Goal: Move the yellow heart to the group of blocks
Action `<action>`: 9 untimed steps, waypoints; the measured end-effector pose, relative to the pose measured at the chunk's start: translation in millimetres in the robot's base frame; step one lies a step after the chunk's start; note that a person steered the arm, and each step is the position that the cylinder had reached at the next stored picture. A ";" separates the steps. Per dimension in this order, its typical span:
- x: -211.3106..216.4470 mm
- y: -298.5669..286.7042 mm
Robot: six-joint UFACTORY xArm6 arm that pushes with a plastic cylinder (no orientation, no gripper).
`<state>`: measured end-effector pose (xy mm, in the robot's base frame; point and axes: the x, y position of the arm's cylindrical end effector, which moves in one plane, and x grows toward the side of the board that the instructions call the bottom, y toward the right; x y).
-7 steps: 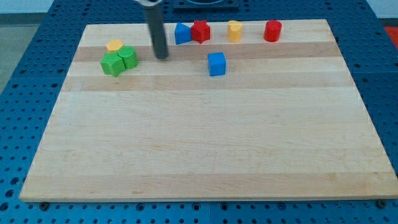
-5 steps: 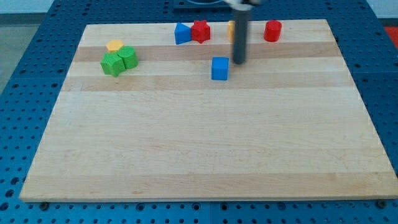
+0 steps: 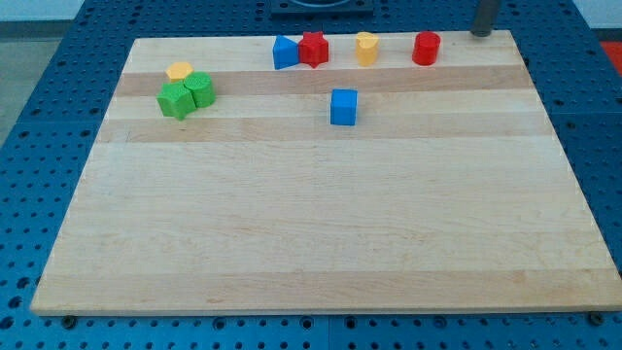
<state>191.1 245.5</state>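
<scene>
The yellow heart (image 3: pixel 365 48) sits near the board's top edge, between a red star (image 3: pixel 313 48) on its left and a red cylinder (image 3: pixel 426 48) on its right. A blue block (image 3: pixel 285 52) touches the red star. At the top left, another yellow block (image 3: pixel 179 71) and two green blocks (image 3: pixel 177 100) (image 3: pixel 200 89) form a tight cluster. A blue cube (image 3: pixel 342 107) stands alone below the heart. My tip (image 3: pixel 483 33) is at the board's top edge, far right of the heart and right of the red cylinder, touching no block.
The wooden board (image 3: pixel 321 224) lies on a blue perforated table (image 3: pixel 39 117). The rod enters from the view's top right corner.
My tip has swept from beside the green cluster rightwards past the blue cube to the top right edge of the board. No block has moved except the blue cube, slightly towards the front and right.
</scene>
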 end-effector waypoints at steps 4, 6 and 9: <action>2.6 -198.1; 12.5 -186.7; 34.8 -150.7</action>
<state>225.9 94.8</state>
